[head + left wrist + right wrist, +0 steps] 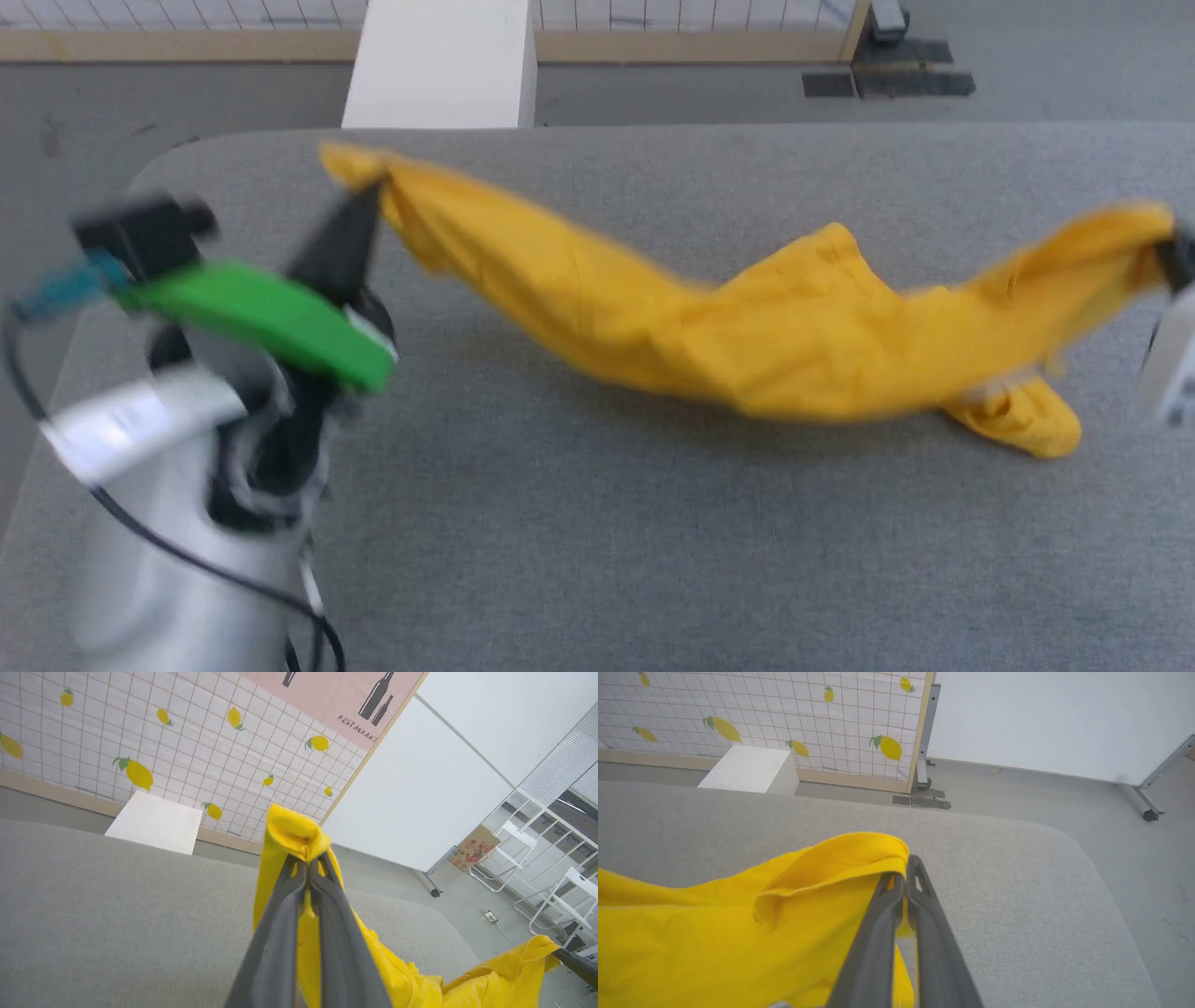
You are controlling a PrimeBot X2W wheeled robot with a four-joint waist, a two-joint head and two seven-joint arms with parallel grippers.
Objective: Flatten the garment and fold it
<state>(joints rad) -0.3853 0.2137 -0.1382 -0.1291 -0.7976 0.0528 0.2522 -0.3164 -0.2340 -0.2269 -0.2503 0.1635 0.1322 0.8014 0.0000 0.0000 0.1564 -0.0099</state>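
Over grey table (653,560), left gripper (372,193) and right gripper (905,870) spread wide, both clamped on garment (794,345)

On table (597,560), garment (747,336); block (439,65) behind.

The left forearm (177,523) was a pale silver-white cylinder crossed by a thin black cable (168,551). A bright green plate (271,317) and a black camera block (145,233) with a teal plug (65,285) sat at its wrist. The left claw (308,858) and right claw (906,865) each had two long, tapered, dark grey fingers.
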